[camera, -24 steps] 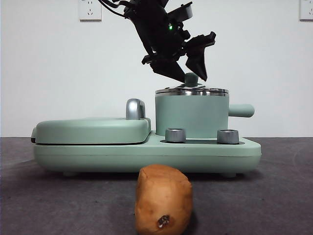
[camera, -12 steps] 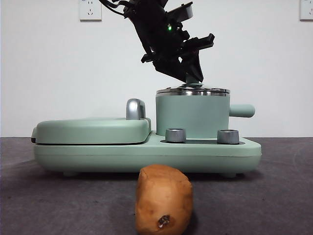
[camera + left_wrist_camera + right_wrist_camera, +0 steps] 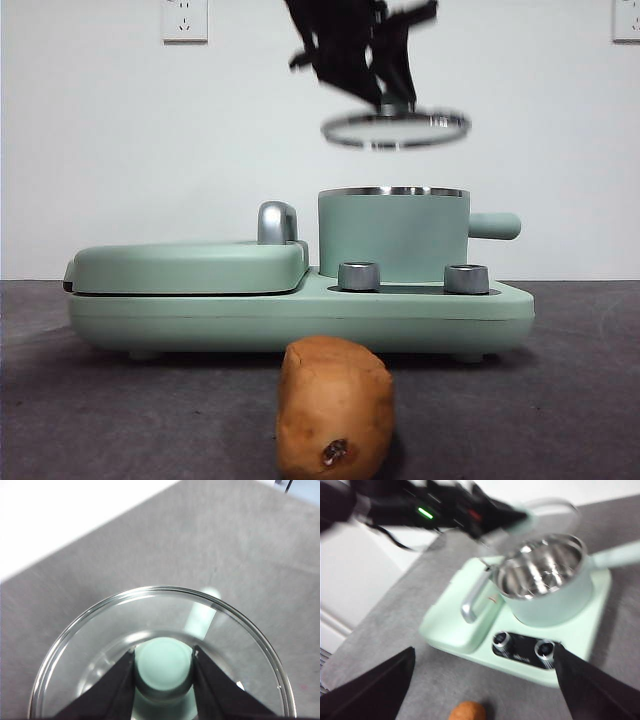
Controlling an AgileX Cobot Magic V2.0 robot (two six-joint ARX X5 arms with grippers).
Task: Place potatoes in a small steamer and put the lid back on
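Lid off, pot open: the uncovering step is in hand.

The left gripper (image 3: 163, 666) pinches the knob of the one lid (image 3: 396, 128), held in the air above the one small steamer (image 3: 393, 233) toward the desk's back edge. The right gripper (image 3: 482, 680) hangs spread and empty over the front. One potato (image 3: 334, 407) lies at the front edge; next, I judge, the lid needs parking and the potato grasping.

Low front camera faces the steamer (image 3: 392, 235) level; both wrist cameras look down on it.
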